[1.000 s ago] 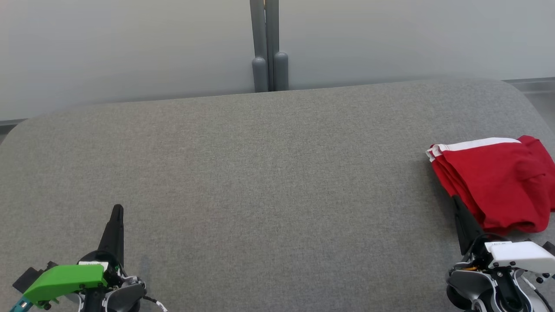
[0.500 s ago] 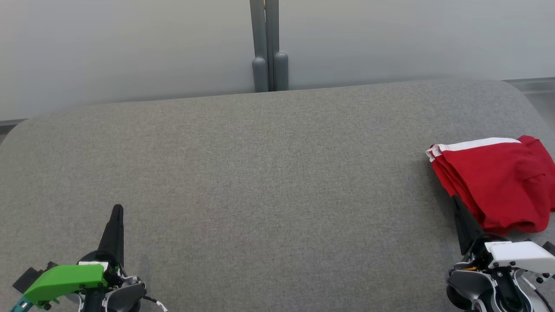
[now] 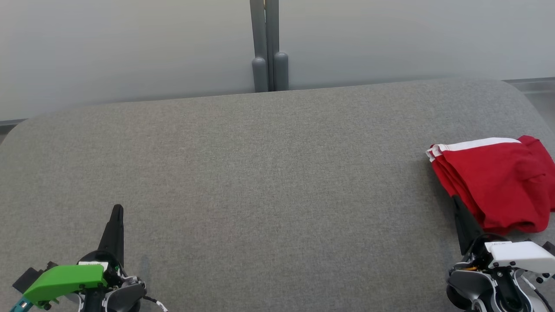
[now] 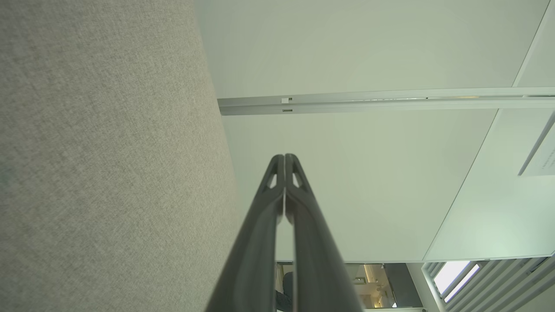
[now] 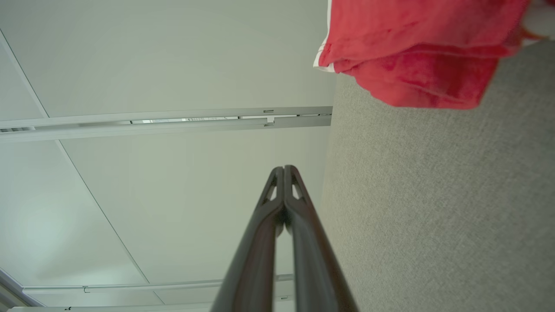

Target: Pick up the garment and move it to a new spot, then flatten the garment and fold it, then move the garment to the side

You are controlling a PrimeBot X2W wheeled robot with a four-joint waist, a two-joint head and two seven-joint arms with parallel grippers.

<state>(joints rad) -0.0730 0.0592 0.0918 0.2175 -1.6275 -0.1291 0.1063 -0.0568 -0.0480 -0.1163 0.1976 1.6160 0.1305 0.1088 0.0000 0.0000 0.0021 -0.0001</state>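
A red garment (image 3: 498, 180) with a white band along its far edge lies folded at the right edge of the grey fabric surface (image 3: 269, 173); the right wrist view catches it (image 5: 416, 52) in its upper right. My right gripper (image 3: 456, 200) is shut and empty at the lower right, its tip just beside the garment's near-left edge. Both of its dark fingers meet at the tip (image 5: 284, 169). At the lower left my left gripper (image 3: 117, 210) is shut on nothing, far from the garment, fingers pressed together (image 4: 285, 157).
A pale wall with a grey double post (image 3: 269, 47) stands behind the surface's far edge. The surface's rounded corners fall away at far left and far right. Broad bare grey fabric lies between the two grippers.
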